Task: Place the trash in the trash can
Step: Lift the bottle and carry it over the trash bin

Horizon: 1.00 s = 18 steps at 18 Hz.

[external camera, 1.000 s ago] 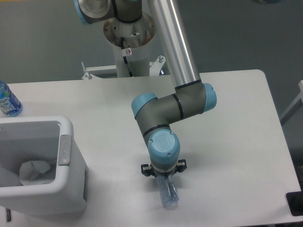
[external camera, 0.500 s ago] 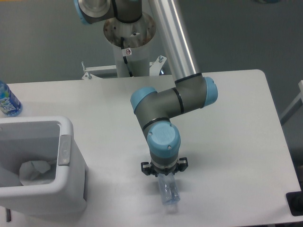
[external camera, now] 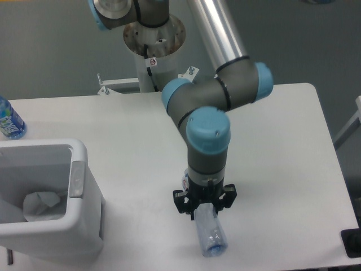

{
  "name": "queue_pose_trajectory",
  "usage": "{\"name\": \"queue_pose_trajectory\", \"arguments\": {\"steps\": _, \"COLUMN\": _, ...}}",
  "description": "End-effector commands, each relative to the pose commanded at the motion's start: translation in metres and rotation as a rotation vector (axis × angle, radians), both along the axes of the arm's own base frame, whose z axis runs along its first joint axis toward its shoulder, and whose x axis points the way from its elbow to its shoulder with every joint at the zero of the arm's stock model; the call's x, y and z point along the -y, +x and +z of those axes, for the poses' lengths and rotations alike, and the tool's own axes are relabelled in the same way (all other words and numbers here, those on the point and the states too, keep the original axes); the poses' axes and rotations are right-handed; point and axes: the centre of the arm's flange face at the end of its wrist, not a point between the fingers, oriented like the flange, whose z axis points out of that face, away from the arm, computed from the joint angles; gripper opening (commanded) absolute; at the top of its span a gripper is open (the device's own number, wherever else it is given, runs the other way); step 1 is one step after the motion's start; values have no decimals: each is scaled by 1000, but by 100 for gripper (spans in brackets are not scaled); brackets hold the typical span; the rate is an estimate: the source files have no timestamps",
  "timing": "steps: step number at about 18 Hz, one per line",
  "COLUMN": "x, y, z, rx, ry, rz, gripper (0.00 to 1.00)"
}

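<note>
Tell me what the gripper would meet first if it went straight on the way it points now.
The gripper points down at the table and appears already closed on the crushed clear plastic bottle. Going further, it would likely press that bottle into the white table; the gripper is well above it now.

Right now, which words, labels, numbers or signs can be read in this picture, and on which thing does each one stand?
No text can be read.
Blue-labelled water bottle at the left edge: print too blurred.
Small round red-and-white sign on the robot base: too small.
Clear crushed bottle at the claw: no legible label.
Trash can: no writing seen.
</note>
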Motion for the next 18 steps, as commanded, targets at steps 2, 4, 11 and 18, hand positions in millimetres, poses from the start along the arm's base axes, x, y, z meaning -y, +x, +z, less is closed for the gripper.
{"name": "queue_pose_trajectory", "arguments": {"steps": 2, "x": -1, "y": 0, "z": 36, "rx": -29, "ry": 74, "rz": 35, "gripper": 59}}
{"name": "queue_pose_trajectory", "arguments": {"steps": 4, "x": -1, "y": 7, "z": 74, "rx": -46, "ry": 145, "rz": 32, "gripper": 59}}
{"name": "queue_pose_trajectory", "arguments": {"steps": 11, "x": -2, "y": 64, "z": 161, "rx": -136, "ry": 339, "rz": -71, "gripper": 59}}
{"name": "queue_pose_trajectory", "arguments": {"steps": 18, "x": -38, "y": 157, "z": 190, "rx": -183, "ry": 448, "rz": -200, "gripper": 59}}
